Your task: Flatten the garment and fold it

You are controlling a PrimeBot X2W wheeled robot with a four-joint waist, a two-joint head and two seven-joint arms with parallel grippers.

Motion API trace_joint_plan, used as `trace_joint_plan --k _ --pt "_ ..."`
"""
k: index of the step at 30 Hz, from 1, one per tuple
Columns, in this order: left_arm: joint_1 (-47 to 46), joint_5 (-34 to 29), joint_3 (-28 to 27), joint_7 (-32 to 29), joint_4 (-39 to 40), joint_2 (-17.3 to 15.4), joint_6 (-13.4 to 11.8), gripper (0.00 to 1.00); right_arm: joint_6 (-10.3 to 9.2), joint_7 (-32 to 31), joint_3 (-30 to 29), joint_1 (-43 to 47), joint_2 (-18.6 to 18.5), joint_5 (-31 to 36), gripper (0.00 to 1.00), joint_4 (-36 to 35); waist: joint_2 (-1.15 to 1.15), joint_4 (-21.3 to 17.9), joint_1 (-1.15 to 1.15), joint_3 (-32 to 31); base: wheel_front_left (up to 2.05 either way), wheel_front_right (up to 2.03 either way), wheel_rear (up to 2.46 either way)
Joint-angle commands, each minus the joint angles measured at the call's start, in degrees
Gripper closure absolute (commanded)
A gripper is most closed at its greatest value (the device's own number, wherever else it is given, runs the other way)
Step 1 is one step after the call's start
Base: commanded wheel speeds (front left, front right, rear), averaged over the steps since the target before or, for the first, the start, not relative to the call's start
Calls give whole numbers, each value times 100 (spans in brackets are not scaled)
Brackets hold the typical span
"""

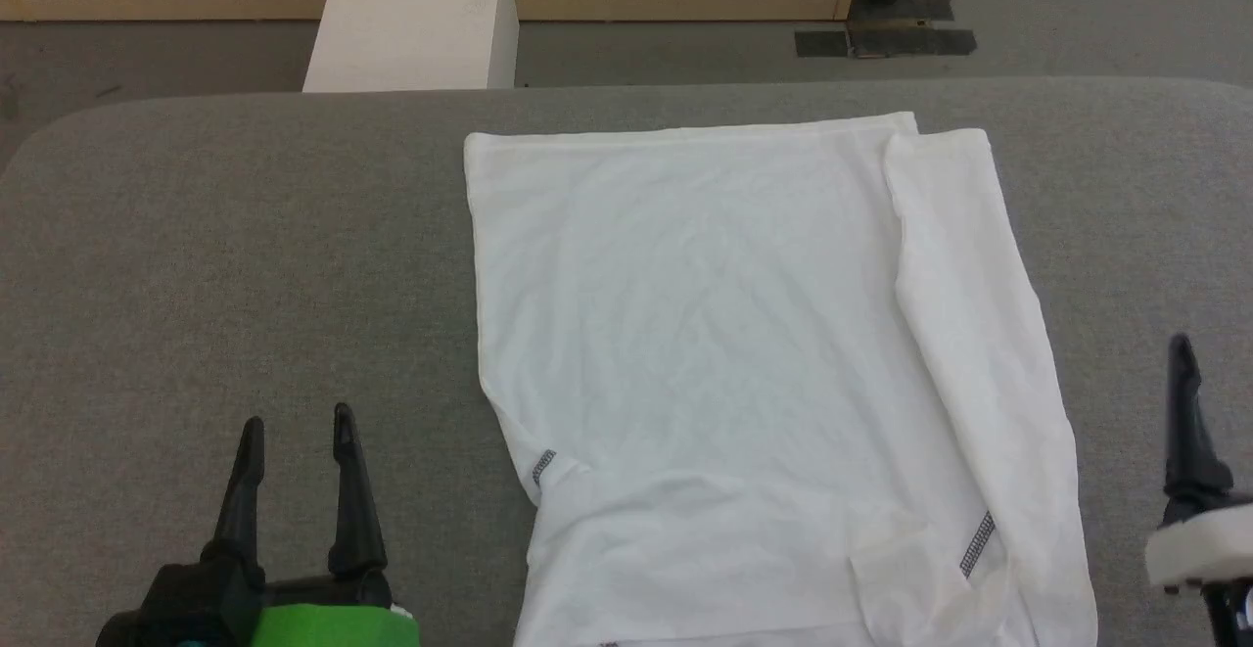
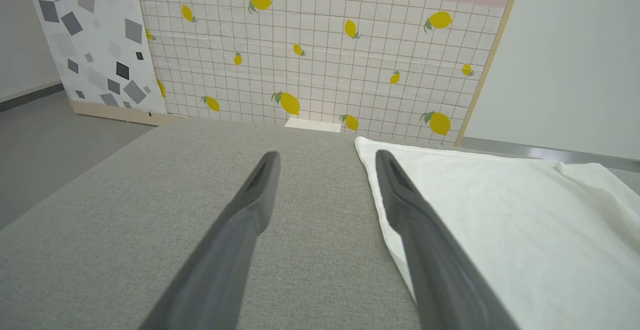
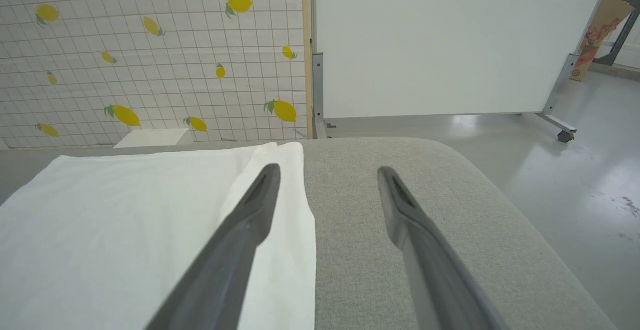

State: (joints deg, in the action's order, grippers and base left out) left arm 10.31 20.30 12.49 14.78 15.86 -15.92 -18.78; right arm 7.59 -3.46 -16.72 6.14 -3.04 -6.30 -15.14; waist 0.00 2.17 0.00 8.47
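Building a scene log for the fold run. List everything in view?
garment: 1, white, spread on the table, its right side folded over
table: 1, grey fabric top, under the garment
box: 1, white, beyond the table's far edge
lemon panel: 1, white grid with yellow lemons, behind the table
speckled panel: 1, white with grey patches, beside the lemon panel
plain board: 1, white, on casters, on the lemon panel's other side
floor patches: at least 2, black, beyond the table
left gripper: 1, dark fingers, open, over bare table left of the garment
right gripper: 1, dark fingers, open, at the garment's right edge
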Motion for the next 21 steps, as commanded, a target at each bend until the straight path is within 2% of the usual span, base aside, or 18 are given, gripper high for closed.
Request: trace_joint_plan --k 1,5,8,14,21 --pt "-139 -67 -31 21 33 65 65 0 -10 -122 31 -324 -115 -83 0 -82 0 32 0 216 0 0 0" --pt "-294 -188 -85 21 93 213 162 0 -10 -677 102 -1157 -671 -410 0 -122 0 72 0 596 0 0 0" --pt "-404 -280 -130 21 135 308 208 0 -10 -1173 233 -1868 -1255 -632 0 -55 0 125 0 918 0 0 0" --pt "-686 -509 -114 21 239 465 322 0 -10 -2085 380 -3097 -1982 -1032 0 286 0 311 0 1579 0 0 0" --pt "-1076 -729 47 21 281 628 482 0 -10 -3062 412 -4048 -2279 -1209 0 1025 0 570 0 2209 0 0 0"
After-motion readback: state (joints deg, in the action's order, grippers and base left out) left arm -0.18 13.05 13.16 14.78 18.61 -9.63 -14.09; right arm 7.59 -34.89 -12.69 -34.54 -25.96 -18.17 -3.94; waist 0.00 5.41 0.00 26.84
